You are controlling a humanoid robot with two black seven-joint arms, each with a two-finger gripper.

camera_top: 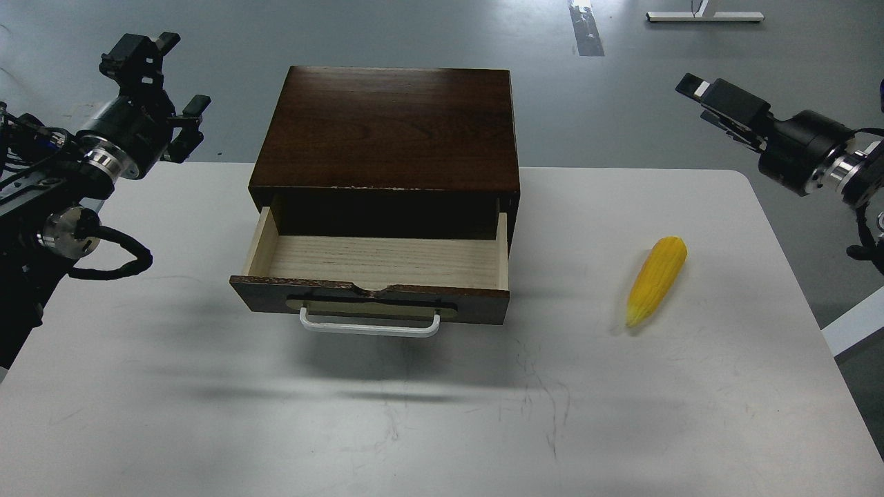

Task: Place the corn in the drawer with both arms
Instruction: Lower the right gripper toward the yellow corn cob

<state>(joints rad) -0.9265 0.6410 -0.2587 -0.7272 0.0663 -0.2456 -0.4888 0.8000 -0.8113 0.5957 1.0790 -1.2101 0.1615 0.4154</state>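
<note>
Where pale wood-grain lines the drawer (376, 261), ridged tapered corn (656, 279) alongside

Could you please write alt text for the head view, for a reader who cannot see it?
A dark wooden cabinet sits on a white table with its drawer pulled open and empty. A yellow corn cob lies on the table to its right. The left gripper and right gripper hover at the sides, holding nothing.
</note>
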